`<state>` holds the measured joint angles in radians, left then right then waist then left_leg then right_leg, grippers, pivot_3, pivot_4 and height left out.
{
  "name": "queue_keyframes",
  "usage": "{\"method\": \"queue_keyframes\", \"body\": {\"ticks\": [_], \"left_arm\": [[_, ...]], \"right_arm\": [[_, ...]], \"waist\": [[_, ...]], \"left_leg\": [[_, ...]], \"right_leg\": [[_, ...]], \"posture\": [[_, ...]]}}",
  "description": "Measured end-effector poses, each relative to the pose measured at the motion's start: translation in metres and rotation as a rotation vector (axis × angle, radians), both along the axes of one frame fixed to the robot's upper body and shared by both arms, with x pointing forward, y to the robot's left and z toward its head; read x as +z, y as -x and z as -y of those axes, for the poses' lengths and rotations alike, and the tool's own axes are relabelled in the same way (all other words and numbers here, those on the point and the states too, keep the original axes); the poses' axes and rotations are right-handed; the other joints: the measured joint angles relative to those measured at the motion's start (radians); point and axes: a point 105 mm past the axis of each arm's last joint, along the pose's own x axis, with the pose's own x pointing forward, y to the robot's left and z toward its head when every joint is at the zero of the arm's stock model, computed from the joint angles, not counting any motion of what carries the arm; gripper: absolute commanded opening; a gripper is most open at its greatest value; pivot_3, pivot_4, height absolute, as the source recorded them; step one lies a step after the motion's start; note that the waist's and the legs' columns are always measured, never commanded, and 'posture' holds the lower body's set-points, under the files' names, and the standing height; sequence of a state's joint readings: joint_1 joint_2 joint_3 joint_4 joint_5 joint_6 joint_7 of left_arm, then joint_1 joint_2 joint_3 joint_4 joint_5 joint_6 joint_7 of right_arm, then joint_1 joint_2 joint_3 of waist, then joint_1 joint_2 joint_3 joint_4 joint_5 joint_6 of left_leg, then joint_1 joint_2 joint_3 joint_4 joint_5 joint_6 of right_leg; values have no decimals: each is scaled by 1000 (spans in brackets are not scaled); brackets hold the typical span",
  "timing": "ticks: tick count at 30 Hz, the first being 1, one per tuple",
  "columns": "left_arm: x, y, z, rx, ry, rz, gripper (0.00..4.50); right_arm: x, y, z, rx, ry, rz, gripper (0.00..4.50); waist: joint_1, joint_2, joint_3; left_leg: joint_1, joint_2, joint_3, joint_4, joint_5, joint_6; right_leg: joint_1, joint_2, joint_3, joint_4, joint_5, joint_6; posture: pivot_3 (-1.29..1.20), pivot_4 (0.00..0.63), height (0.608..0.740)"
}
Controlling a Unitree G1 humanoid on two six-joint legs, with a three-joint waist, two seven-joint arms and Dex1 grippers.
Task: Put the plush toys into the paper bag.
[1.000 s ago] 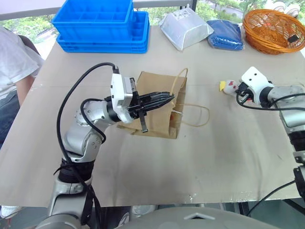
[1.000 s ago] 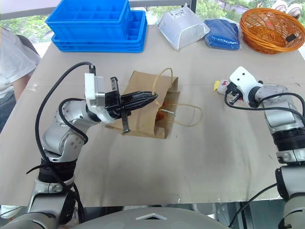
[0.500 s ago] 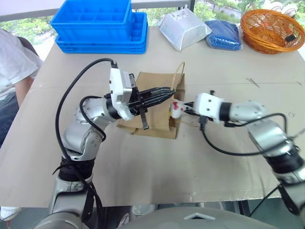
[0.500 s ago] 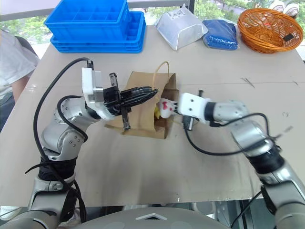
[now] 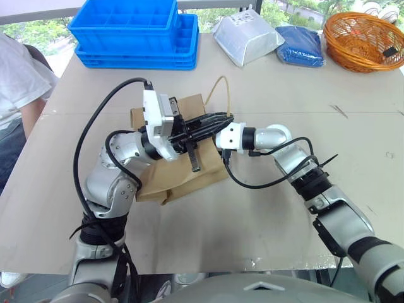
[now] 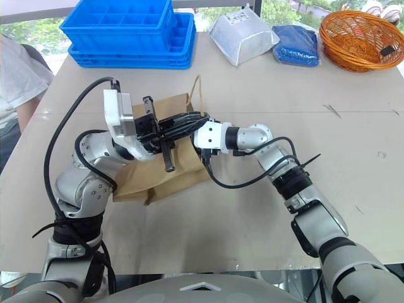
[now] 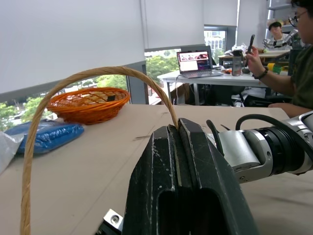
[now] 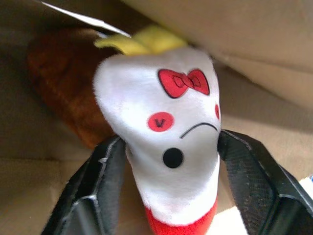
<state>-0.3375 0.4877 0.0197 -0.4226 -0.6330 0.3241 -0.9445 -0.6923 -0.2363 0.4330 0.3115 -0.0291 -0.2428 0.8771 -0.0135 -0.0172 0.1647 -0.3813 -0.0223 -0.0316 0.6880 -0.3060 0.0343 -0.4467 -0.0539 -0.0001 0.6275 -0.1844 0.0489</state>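
Your right end effector (image 8: 166,196) reaches into the mouth of the paper bag (image 5: 183,173), its two black fingers (image 8: 93,191) spread apart on either side of the white plush toy (image 8: 161,132), which sits between them with its red tip toward the wrist and its yellow end deeper in the bag. The pads press against the toy, holding it. Behind it, against the bag's inner wall, lies the brown plush toy (image 8: 63,78). Your left end effector (image 7: 178,147) is clamped together on one tan cord handle (image 7: 93,76) at the bag's rim, holding the mouth up above the bench (image 5: 271,214). The bag lies tilted near the middle of the bench, with blue crates (image 5: 136,31), a silvery pouch (image 5: 246,39) and an orange basket (image 5: 366,41) along the far edge.
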Motion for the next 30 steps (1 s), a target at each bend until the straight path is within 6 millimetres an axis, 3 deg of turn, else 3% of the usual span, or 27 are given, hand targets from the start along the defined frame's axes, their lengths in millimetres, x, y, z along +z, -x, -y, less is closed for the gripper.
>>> {"method": "queue_keyframes", "body": {"ticks": [4, 9, 11, 17, 21, 26, 28, 30], "left_arm": [[-4, -1, -3, 16, -14, -19, 0], [-13, -1, -15, 41, -55, -42, 0], [-16, 0, -18, 42, -68, -47, 0], [-20, -1, -23, 38, -85, -63, 0], [-20, -3, -27, 39, -94, -63, 0], [-21, -1, -27, 15, -107, -63, 0], [-21, -1, -27, 12, -110, -59, 0], [-20, -1, -27, 13, -111, -54, 0]], "right_arm": [[-3, 11, 22, 2, 20, -24, 3456], [8, 18, 73, -115, 47, -82, 3456], [21, 23, 79, -132, 37, -86, 3456], [28, 26, 99, -219, 50, -163, 3456], [7, 8, 124, -437, 77, -375, 3456], [-21, -10, 122, -606, 47, -654, 3456], [-28, -11, 115, -615, 42, -761, 2916], [-31, -8, 110, -609, 46, -820, 2105]], "waist": [[0, 0, 0], [0, 1, 0], [-3, 1, 0], [3, 1, 0], [4, 0, 0], [-3, 0, 0], [0, 0, 0], [3, 0, 0]], "left_leg": [[0, 0, 0, 0, 0, -1], [1, 1, 2, 0, 0, -1], [2, 2, 3, 0, 0, -1], [1, 2, 3, 0, 0, 0], [1, 1, 3, 1, 0, 0], [2, 4, 4, 0, 0, -1], [1, 4, 4, 0, 0, 0], [1, 3, 3, 0, 0, 0]], "right_leg": [[0, 0, 0, 0, 0, 0], [0, 1, 1, 0, 0, 0], [0, 2, 2, 0, 0, 0], [1, 1, 1, 0, 0, 0], [1, 1, 1, 0, 0, 0], [0, 3, 3, 1, 0, -1], [0, 3, 2, 0, 1, -1], [0, 3, 2, 0, 1, -1]], "posture": [[0, 150, 740], [0, 150, 740], [0, 150, 740], [0, 150, 740], [0, 150, 740], [0, 150, 740], [0, 150, 740], [0, 150, 740]]}}
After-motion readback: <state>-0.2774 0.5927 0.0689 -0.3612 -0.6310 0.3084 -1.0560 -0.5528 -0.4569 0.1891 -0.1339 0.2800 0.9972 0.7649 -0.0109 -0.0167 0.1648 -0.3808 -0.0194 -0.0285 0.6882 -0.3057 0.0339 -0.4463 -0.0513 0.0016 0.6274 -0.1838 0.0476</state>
